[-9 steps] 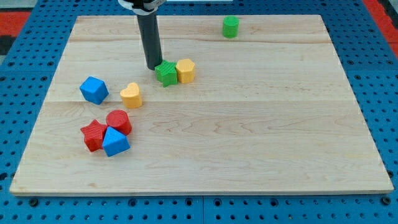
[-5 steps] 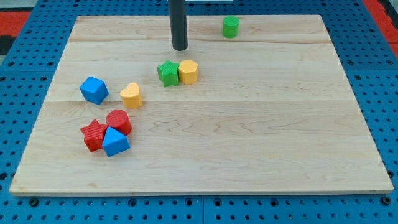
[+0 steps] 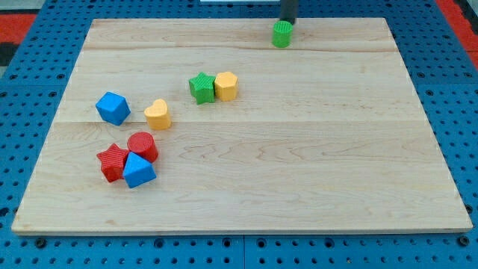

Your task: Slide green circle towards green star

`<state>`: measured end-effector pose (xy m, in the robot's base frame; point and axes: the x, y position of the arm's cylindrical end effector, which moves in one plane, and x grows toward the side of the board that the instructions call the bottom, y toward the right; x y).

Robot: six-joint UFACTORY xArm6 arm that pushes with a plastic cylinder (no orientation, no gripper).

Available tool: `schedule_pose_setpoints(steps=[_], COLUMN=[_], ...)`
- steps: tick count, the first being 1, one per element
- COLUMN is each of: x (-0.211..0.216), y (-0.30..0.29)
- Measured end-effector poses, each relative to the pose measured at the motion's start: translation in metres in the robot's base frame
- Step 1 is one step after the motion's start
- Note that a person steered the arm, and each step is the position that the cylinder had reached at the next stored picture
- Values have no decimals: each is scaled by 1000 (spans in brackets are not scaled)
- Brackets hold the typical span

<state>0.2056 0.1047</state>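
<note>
At the view's top, my tip (image 3: pixel 287 22) touches the green circle (image 3: pixel 281 33), well apart from the green star (image 3: pixel 200 87); no pincer shows.

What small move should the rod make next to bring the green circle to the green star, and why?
Probably a short push toward the view's bottom-left. My tip sits just above the green round block, at its upper right edge, apparently touching it. The green star-shaped block lies down and to the view's left, beside the yellow hexagonal block, so pushing from this side should send the circle toward it.
</note>
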Motion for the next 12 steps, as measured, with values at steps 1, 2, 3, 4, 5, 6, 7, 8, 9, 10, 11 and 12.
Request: schedule_pose_setpoints(steps=[1, 2, 3, 4, 5, 6, 7, 8, 9, 10, 11, 12], x=[34, 50, 34, 35, 53, 73, 103, 98, 89, 90, 110, 117], y=[-12, -24, -24, -34, -44, -67, -82, -91, -93, -114, -127, -103])
